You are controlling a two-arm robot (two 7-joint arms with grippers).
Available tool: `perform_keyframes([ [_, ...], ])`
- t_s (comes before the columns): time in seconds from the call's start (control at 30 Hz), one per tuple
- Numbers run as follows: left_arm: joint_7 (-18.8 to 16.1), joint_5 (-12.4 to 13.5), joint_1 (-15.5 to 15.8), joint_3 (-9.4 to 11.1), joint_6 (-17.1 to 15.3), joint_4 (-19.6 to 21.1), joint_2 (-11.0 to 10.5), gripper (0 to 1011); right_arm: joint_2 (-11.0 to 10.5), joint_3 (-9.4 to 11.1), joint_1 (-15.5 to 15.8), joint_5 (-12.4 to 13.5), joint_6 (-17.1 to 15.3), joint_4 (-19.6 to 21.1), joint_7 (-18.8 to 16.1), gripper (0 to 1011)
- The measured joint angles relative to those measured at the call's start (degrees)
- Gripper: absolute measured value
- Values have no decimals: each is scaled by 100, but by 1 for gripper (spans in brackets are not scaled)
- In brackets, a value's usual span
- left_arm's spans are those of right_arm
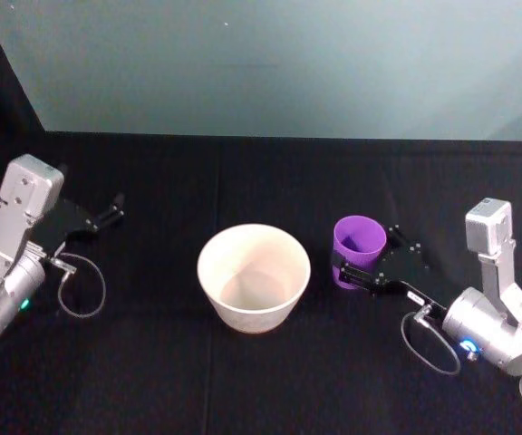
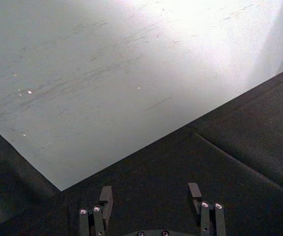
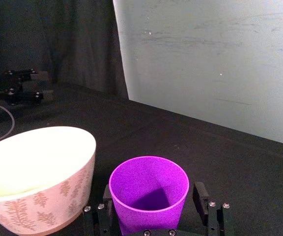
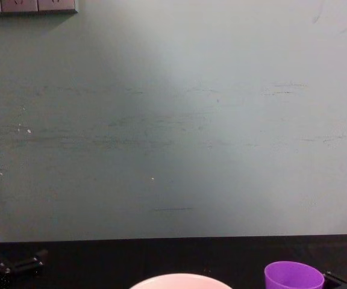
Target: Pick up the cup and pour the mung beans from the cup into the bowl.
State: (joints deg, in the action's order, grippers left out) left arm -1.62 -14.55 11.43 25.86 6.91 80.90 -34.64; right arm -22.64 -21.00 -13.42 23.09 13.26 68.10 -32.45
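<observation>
One cup [image 1: 360, 245] (upright), between spread fingers [image 3: 199, 192] of right pincer [image 1: 344, 270], bowl [image 1: 234, 313] beside

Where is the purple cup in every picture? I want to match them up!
Head view: the cup stands right of centre, beside the bowl.
Chest view: the cup is at the bottom edge, right side.
Right wrist view: the cup is close up, inside the open right tool.
Left wrist view: faces the wall past the left tool.
Shared landmark: the bowl next to the cup.
</observation>
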Motion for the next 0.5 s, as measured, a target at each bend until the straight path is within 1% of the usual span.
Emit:
perform_keyframes([
  [0.27,0,0,0,0,0,0,0,1000,-42,65,138,46,-64,212,-48,1000],
  [0.5,0,0,0,0,0,0,0,1000,-60,91,178,49,-82,275,-59,1000],
])
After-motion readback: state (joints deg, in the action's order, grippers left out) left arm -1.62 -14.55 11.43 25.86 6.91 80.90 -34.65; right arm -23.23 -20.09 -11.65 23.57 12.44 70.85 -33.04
